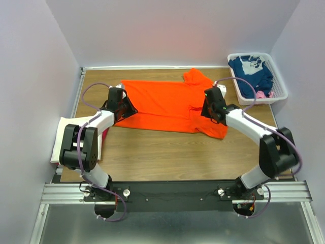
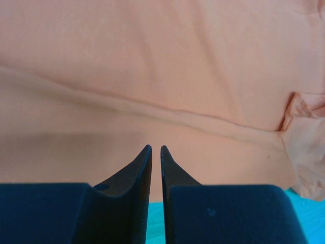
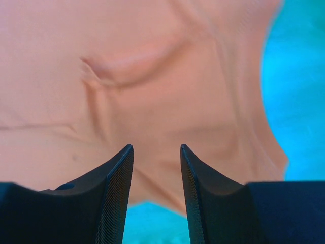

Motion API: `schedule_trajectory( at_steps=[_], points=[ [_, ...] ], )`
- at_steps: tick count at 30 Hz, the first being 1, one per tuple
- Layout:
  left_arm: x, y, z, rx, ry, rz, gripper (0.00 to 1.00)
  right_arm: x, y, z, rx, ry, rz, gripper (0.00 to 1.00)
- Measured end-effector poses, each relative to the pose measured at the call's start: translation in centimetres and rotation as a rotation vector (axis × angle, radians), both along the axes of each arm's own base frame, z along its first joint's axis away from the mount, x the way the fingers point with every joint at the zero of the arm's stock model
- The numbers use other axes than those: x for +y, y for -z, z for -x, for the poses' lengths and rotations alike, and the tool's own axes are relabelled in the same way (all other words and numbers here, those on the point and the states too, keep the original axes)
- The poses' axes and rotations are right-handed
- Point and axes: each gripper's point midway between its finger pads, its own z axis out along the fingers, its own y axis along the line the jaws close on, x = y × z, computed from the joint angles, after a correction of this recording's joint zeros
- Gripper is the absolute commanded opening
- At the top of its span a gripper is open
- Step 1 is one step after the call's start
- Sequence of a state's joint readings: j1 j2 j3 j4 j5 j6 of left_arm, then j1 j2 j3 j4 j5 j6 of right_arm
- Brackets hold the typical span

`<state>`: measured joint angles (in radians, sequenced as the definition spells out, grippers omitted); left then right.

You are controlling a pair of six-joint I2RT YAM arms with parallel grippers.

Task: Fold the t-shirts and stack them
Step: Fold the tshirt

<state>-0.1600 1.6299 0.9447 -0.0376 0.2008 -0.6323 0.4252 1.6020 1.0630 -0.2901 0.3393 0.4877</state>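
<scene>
A bright orange t-shirt (image 1: 167, 104) lies spread flat across the back middle of the wooden table (image 1: 167, 152), its collar end toward the right. My left gripper (image 1: 131, 108) hovers low over the shirt's left edge. In the left wrist view its jaws (image 2: 156, 147) are closed to a thin slit with no cloth between them, above the orange cloth (image 2: 162, 61). My right gripper (image 1: 207, 111) is over the shirt's right part. In the right wrist view it (image 3: 156, 146) is open and empty above the wrinkled orange cloth (image 3: 152, 66) near its edge.
A white slotted basket (image 1: 281, 91) at the back right holds a navy blue shirt (image 1: 251, 73) and a bit of pink cloth (image 1: 261, 94). A folded cream-white shirt (image 1: 66, 137) lies at the left edge, with magenta cloth (image 1: 105, 135) showing beside it. Walls close in on three sides.
</scene>
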Motion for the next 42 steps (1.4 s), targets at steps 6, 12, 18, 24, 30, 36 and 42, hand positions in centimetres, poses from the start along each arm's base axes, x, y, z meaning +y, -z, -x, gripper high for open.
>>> schedule_trajectory(
  at_steps=[6, 12, 18, 24, 30, 36, 42],
  points=[
    [1.7, 2.3, 2.6, 0.064, -0.029, -0.013, 0.19, -3.3, 0.4, 6.4, 0.043, 0.089, -0.043, 0.49],
    [2.9, 4.1, 5.5, 0.122, -0.073, 0.001, 0.19, -4.9, 3.0, 10.8, 0.119, 0.167, -0.067, 0.49],
    [3.7, 3.7, 5.2, 0.113, -0.109, 0.024, 0.19, -5.4, 4.5, 11.3, 0.17, 0.202, -0.041, 0.49],
    [4.0, 2.1, 3.8, 0.067, -0.126, 0.039, 0.2, -7.0, 5.0, 11.2, 0.177, 0.254, -0.025, 0.54],
    [4.0, 1.5, 3.0, 0.05, -0.134, 0.05, 0.19, -8.0, 5.3, 11.2, 0.183, 0.29, -0.022, 0.55],
    [4.0, 2.5, 2.7, 0.074, -0.141, 0.054, 0.19, -8.1, 6.0, 10.5, 0.18, 0.298, -0.026, 0.54],
    [4.1, 3.4, 2.8, 0.098, -0.153, 0.055, 0.2, -8.0, 7.2, 10.0, 0.194, 0.298, -0.018, 0.42]
  ],
)
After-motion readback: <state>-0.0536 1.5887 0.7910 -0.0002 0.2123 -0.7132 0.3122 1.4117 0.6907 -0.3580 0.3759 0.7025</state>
